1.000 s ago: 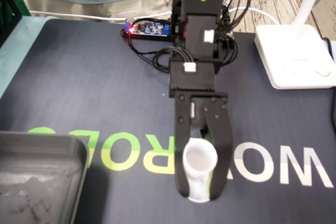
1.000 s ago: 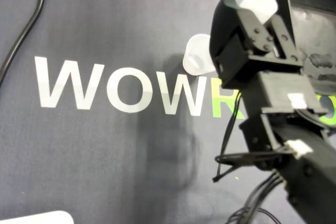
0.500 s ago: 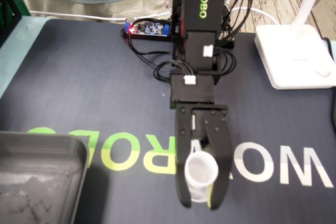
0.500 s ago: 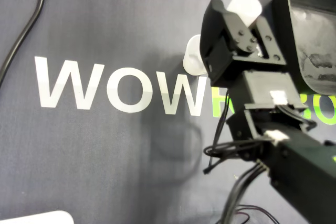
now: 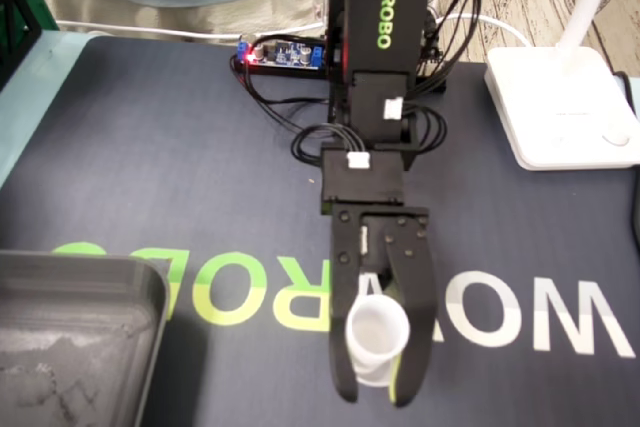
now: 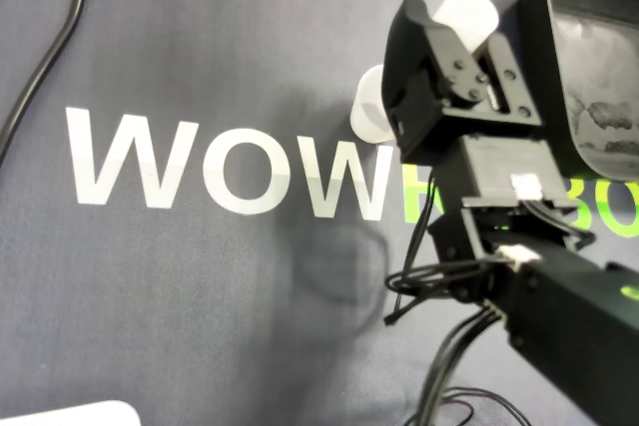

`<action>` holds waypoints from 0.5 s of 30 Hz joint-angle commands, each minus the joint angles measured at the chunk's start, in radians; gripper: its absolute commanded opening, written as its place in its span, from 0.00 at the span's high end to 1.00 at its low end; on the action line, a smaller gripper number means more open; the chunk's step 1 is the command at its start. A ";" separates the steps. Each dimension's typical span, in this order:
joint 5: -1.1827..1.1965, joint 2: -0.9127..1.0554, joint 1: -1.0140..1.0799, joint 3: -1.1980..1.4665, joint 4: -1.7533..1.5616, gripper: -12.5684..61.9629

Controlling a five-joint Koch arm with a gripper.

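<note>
Presently the gripper [image 5: 375, 393] is extended over the dark mat [image 5: 150, 147] on the tabletop. Its jaws are parted only to the width of a small white plastic cup [image 5: 377, 330] and press on both flanks of it. The cup sits between them with its mouth up, over the lettering printed on the mat. In the fixed view it is well to the right of the grey tray [image 5: 80, 287]. Whether its base clears the mat cannot be told. The overhead view shows a second white cup [image 6: 369, 119] on the mat just beside the gripper, apart from the held one.

Handling assessment: the held cup is judged very light, thin-walled and smooth. It would probably flex or buckle under a hard squeeze and slip under a slack one. The soundest hold is across the mid-wall, below the rim, with moderate pressure, which is about where the jaws bear now.

Risk noted: a low swing toward the tray could brush the second white cup.
</note>
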 commanded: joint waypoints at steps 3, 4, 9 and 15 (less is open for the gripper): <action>-0.006 0.006 0.012 -0.012 -0.083 0.59; -0.006 0.005 0.014 -0.009 -0.084 0.57; -0.005 0.051 0.014 0.011 -0.086 0.55; 0.041 0.199 0.015 0.012 -0.066 0.50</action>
